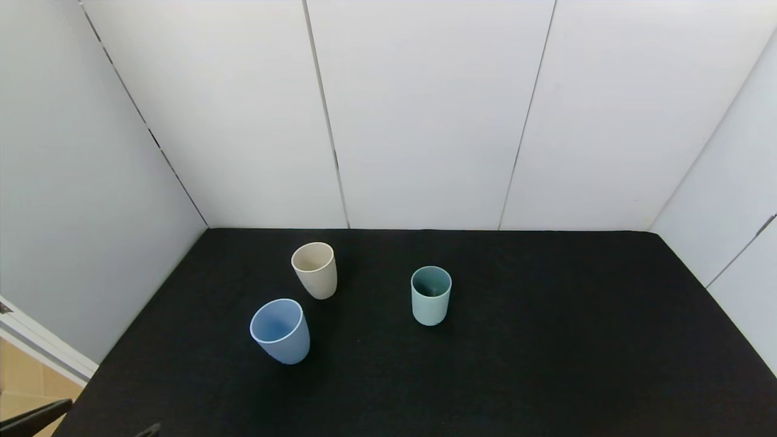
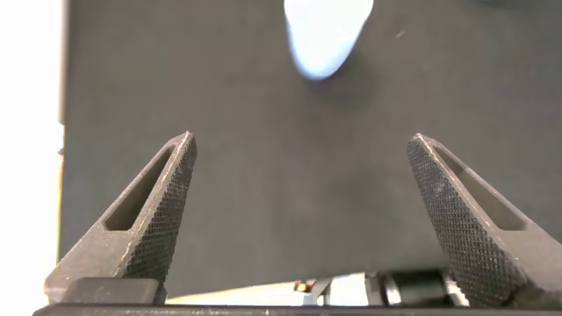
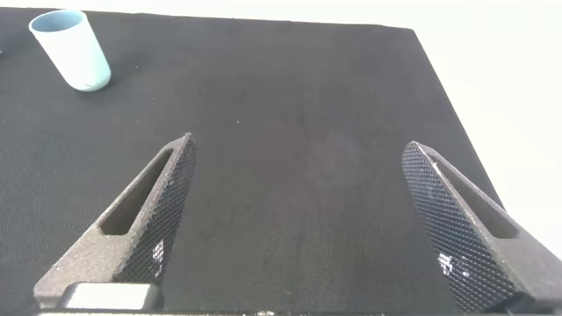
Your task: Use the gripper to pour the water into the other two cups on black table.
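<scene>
Three cups stand upright on the black table [image 1: 546, 340]: a beige cup [image 1: 314, 270] at the back left, a pale teal-green cup [image 1: 431, 295] near the middle, and a wider light blue cup [image 1: 280, 331] in front of the beige one. My left gripper [image 2: 300, 145] is open and empty, well above the table's near edge, with the light blue cup [image 2: 325, 35] well ahead of it. My right gripper [image 3: 299, 143] is open and empty above bare table, with the teal cup [image 3: 70, 48] far off. Neither gripper touches a cup.
White panel walls enclose the table at the back and both sides. A black part of the left arm [image 1: 36, 416] shows at the head view's bottom left corner. The table's side edge [image 3: 439, 79] runs close to the right gripper.
</scene>
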Robot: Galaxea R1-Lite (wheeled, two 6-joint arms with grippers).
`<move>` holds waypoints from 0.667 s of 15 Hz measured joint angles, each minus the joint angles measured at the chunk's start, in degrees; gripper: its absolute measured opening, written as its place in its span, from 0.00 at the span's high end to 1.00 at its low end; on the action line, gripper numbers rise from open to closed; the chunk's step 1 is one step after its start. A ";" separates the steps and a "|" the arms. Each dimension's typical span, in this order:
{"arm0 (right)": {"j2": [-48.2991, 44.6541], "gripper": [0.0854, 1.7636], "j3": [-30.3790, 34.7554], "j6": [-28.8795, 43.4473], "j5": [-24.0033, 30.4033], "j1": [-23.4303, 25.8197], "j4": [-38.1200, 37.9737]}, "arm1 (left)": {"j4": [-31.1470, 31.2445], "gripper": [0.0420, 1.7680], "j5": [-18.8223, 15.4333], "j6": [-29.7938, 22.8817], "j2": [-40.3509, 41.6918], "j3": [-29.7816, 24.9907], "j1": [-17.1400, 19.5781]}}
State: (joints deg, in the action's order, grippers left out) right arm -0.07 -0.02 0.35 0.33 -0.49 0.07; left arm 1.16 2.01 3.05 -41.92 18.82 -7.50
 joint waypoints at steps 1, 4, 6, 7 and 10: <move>0.00 0.03 0.00 -0.02 -0.02 0.00 0.00 | 2.56 0.03 1.04 0.01 2.71 0.13 0.00; 0.00 0.03 0.00 -0.02 0.00 0.00 0.02 | 13.01 0.03 2.61 0.01 11.91 0.83 0.48; 0.00 0.03 0.00 -0.02 0.00 0.00 0.00 | 20.89 0.03 2.45 0.12 17.35 3.17 2.40; 0.00 0.03 0.00 0.00 0.00 -0.02 0.00 | 22.87 0.03 2.19 0.23 19.69 4.22 3.56; 0.00 0.03 0.00 -0.02 0.00 0.00 0.00 | 25.43 0.03 0.83 0.48 26.66 3.94 5.61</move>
State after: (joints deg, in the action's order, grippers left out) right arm -0.07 -0.02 0.33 0.33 -0.49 0.07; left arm 26.59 2.84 3.52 -15.26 22.76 -1.89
